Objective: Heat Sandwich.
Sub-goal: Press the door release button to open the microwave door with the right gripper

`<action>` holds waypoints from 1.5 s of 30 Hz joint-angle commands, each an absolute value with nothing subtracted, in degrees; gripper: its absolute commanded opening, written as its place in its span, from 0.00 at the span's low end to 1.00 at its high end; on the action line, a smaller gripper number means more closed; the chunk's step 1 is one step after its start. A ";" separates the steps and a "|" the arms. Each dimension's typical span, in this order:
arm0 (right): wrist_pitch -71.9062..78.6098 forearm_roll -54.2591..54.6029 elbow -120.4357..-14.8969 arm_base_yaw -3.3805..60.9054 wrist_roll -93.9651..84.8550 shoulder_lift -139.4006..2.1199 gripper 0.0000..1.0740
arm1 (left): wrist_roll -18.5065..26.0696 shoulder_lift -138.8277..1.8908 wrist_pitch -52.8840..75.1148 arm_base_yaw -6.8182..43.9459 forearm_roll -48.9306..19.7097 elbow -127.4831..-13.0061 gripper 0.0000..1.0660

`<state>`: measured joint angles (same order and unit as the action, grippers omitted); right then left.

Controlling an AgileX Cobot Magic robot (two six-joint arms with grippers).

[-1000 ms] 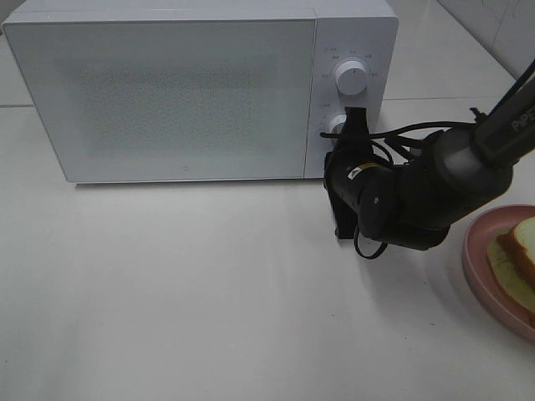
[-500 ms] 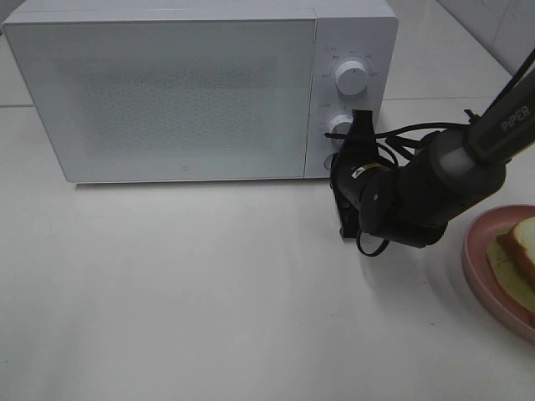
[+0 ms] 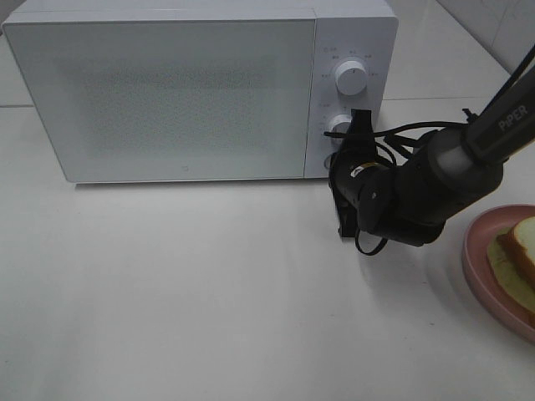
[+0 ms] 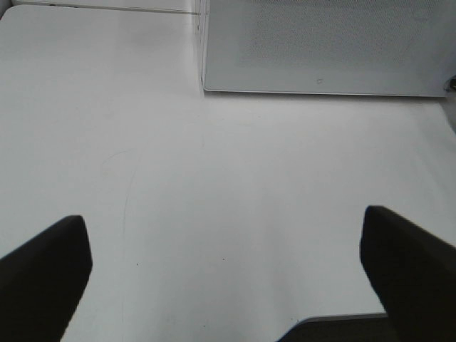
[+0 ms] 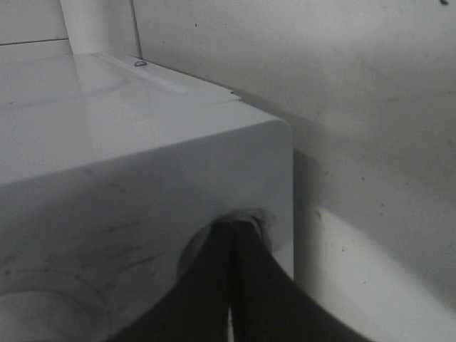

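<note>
The sandwich (image 3: 520, 255), white bread with a brown crust, lies on a pink plate (image 3: 478, 251) at the right edge of the exterior view, partly cut off. A white microwave (image 3: 184, 92) stands at the back with its door closed. My right gripper (image 3: 358, 117) is shut with nothing in it, its tips against the lower right of the control panel, beside the lower knob (image 3: 338, 125). In the right wrist view the shut fingertips (image 5: 239, 226) touch a round recess in the microwave (image 5: 142, 178) front. My left gripper (image 4: 226, 274) is open over bare table, facing the microwave (image 4: 320, 43).
An upper knob (image 3: 351, 77) sits above the lower one on the panel. The right arm and its cables (image 3: 418, 188) stretch between the microwave and the plate. A white tiled wall corner (image 3: 501, 25) shows at the back right.
My right gripper has edged slightly right and closer to the microwave's control panel, then held almost still. The microwave door, plate and sandwich have not moved.
</note>
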<state>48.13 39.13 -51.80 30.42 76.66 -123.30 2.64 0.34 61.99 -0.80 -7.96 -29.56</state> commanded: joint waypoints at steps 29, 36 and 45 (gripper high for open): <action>63.88 39.65 -60.96 27.44 70.07 -125.19 0.00 | 2.75 1.26 61.19 -0.63 -8.54 -29.45 0.91; 61.54 39.88 -61.48 27.44 70.07 -125.31 0.00 | 2.75 1.26 61.19 -0.63 -8.54 -29.45 0.91; 57.47 39.94 -61.48 27.44 68.70 -125.31 0.00 | 2.75 1.26 61.19 -0.63 -8.54 -29.45 0.91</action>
<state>46.12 43.77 -56.44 30.42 69.61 -125.65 2.64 0.34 61.99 -0.80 -7.96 -29.56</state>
